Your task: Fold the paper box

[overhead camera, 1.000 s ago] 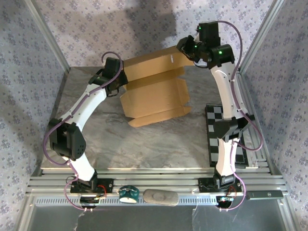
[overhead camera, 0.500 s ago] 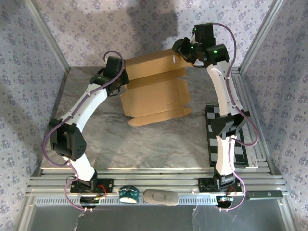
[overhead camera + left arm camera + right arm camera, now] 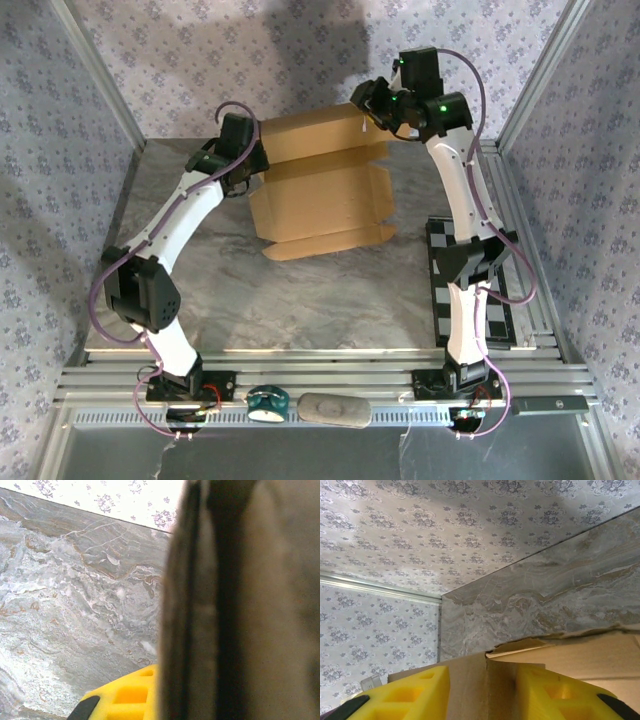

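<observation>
now the right gripper point(image 3: 370, 100) has moved left along the far flap and loosened, jaws astride the card; i cannot tell if it grips. the left gripper point(image 3: 252, 172) pinches the box point(image 3: 320, 205), which is held above mid-table. the flap fold seems far from finished.

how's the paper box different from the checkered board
The paper box is plain tan; the checkered board is black and white. The box is held above mid-table, far panel raised; the board lies flat at the right edge, partly under the right arm. Only the board rests on the table.
</observation>
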